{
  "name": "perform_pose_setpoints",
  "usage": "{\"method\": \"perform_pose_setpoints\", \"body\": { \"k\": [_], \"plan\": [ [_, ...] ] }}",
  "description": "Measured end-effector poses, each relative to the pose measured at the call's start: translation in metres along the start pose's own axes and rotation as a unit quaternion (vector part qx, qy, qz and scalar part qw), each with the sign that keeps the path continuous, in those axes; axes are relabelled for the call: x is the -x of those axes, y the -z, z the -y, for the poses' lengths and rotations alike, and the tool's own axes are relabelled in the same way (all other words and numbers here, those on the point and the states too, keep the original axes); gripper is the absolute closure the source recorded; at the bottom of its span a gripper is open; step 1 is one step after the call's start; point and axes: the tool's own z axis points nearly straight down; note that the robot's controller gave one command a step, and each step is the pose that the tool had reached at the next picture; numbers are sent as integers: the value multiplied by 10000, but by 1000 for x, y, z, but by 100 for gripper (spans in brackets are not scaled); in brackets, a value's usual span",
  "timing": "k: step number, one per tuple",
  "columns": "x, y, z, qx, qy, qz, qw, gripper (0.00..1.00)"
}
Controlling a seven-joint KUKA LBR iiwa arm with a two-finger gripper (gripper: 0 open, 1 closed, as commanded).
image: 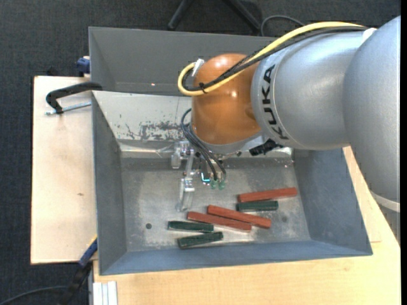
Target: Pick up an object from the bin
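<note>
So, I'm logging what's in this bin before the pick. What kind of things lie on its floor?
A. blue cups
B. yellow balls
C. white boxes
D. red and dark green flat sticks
D: red sticks and dark green sticks lie loosely together on the floor of the bin, toward its front wall and to the right of the gripper.

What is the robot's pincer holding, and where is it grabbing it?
Nothing, as far as can be seen. The pincer hangs above bare bin floor, beside the red and green sticks, which all lie flat.
</note>
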Motion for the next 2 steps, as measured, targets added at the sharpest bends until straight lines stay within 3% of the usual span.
{"method": "perform_pose_setpoints", "body": {
  "k": [1, 2],
  "plan": [
    [-14, -87, 86, -12, 971, 12, 9953, 0],
    [-33, -53, 118, -5, 728, 42, 9973, 0]
  ]
}}
